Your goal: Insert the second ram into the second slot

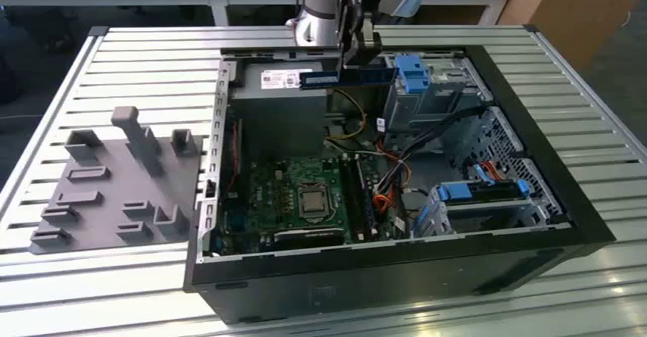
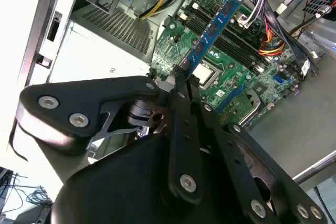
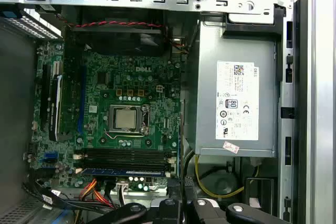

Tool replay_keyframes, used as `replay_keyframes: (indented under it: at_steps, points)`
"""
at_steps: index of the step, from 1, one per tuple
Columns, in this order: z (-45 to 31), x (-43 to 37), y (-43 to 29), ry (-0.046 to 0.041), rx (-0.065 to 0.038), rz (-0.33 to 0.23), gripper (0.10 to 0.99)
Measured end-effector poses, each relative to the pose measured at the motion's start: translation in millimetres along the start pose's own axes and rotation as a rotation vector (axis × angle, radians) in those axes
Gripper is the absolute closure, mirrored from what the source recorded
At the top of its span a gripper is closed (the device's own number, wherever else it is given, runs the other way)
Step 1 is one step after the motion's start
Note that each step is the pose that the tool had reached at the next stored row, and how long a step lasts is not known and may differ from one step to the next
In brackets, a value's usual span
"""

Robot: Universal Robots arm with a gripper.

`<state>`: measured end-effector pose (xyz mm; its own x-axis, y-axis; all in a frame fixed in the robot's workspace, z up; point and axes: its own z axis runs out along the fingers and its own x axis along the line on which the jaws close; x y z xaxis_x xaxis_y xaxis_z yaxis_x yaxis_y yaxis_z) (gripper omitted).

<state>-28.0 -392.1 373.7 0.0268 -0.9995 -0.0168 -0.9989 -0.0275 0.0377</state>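
Exterior view: gripper (image 1: pixel 354 64) jaws clamp the second ram (image 1: pixel 347 78) above the case (image 1: pixel 354 291). Second wrist view adds memory slots (image 2: pixel 239 45) beneath.

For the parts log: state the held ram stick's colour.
The second ram is blue; second wrist view shows it best.

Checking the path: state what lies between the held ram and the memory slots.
In the exterior view, loose yellow and black cables lie between the second ram and the memory slots.
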Motion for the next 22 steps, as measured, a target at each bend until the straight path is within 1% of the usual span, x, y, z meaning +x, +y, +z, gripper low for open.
replay_keyframes:
  at_steps: [13,15,22]
  points:
    - [-0.1,2.3,0.1,0.0,0.0,0.0,0.949]
    - [-0.1,4.0,0.1,0.0014,0.0,0.0,0.949]
    - [-0.1,5.1,0.1,0.0015,0.0,0.0,0.949]
